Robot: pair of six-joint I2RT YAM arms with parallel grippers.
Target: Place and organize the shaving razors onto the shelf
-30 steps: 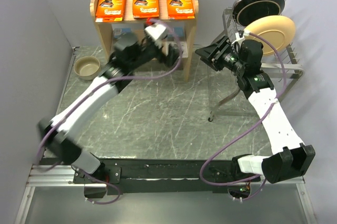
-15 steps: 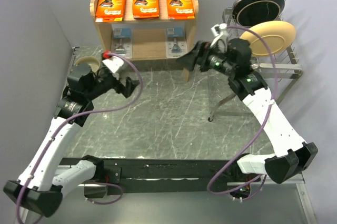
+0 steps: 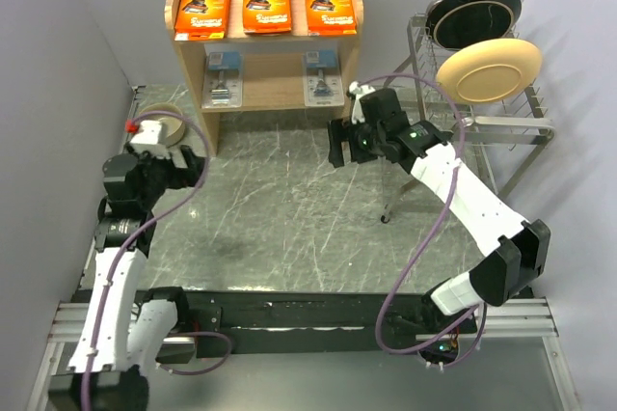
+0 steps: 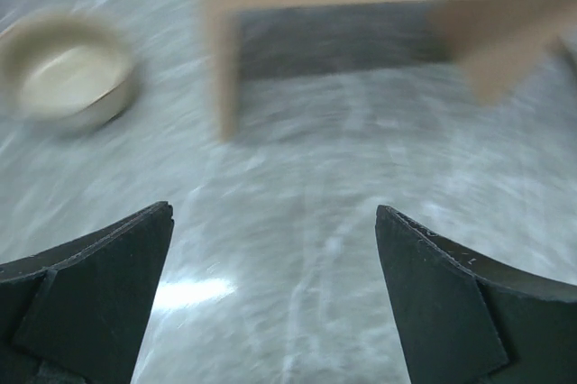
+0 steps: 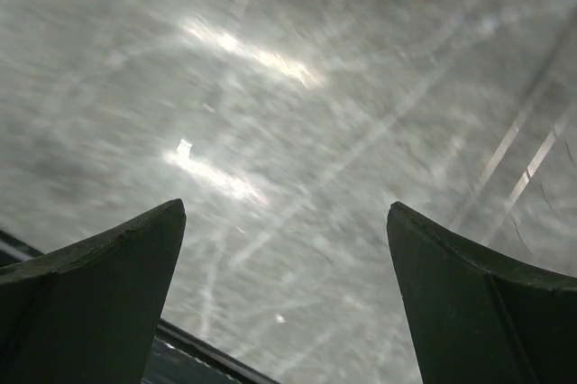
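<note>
The wooden shelf (image 3: 186,42) stands at the back. Three orange razor packs (image 3: 266,3) lie in a row on its top tray. Two clear blister packs (image 3: 224,78) (image 3: 321,77) lie on the lower board, left and right. My left gripper (image 3: 189,168) is open and empty, pulled back at the left, near the bowl. In the left wrist view its jaws (image 4: 275,249) stand wide over bare table, the shelf's leg (image 4: 219,68) ahead. My right gripper (image 3: 337,144) is open and empty, low before the shelf's right side; its jaws (image 5: 287,249) are wide over bare table.
A beige bowl (image 3: 159,125) sits at the left by the shelf, also in the left wrist view (image 4: 65,73). A wire dish rack (image 3: 482,122) with a black plate (image 3: 474,13) and a cream plate (image 3: 487,70) stands at the right. Grey walls close both sides.
My left arm has swung back from the shelf's lower board to the left, near the bowl. My right arm has moved from the rack toward the table's middle. The blister packs now show on the lower board.
</note>
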